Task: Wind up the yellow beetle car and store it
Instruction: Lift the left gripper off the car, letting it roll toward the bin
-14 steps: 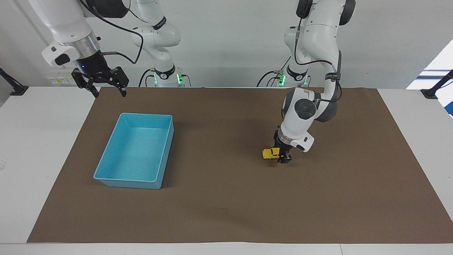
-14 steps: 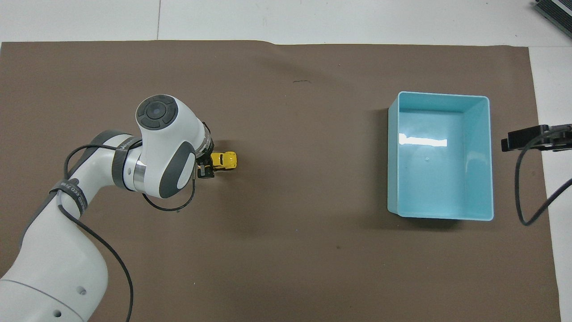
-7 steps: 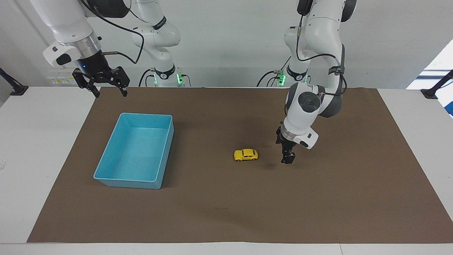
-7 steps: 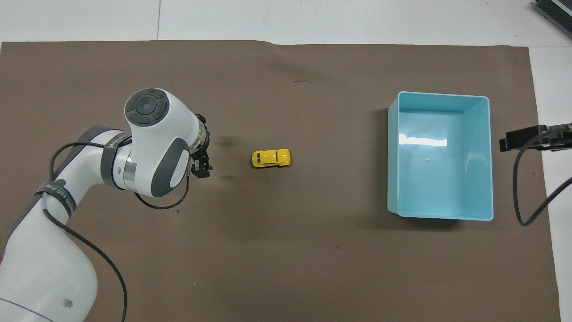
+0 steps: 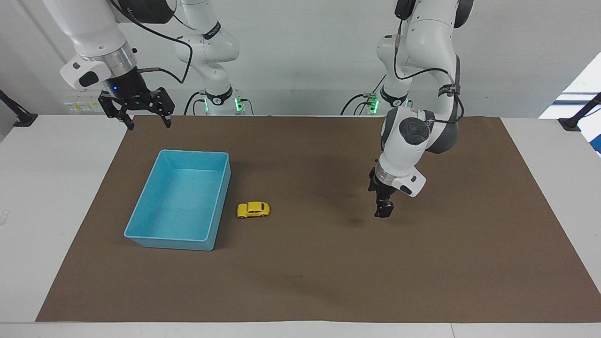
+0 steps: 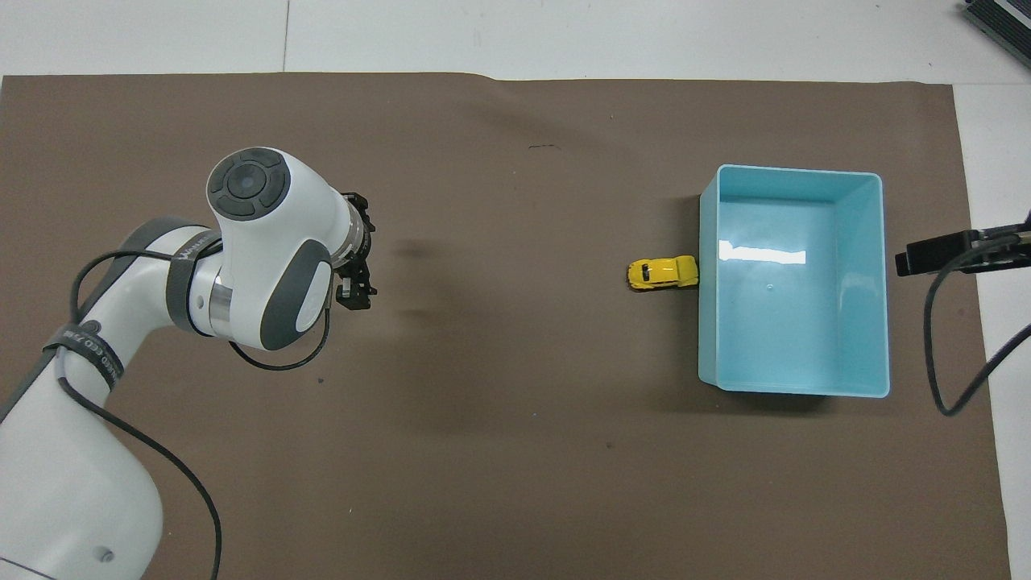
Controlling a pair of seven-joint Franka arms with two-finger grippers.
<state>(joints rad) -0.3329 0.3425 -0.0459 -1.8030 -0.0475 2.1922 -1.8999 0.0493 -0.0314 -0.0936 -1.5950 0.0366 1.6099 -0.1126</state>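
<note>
left gripper (image 5: 382,212): arm bent, pointing down over the mat (image 5: 328,272), jaws apart, empty | right gripper (image 5: 143,123): waits spread above the blue bin's (image 5: 141,220) robot-side corner | yellow beetle car (image 5: 253,210): upright, well apart from left gripper, against bin's wall

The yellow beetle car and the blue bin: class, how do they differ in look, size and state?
The yellow beetle car is tiny; the blue bin is far larger. The car is rounded, closed and wheeled; the bin is a rectangular, open-topped, empty box. Both rest on the brown mat, side by side, with the car at the bin's wall.
</note>
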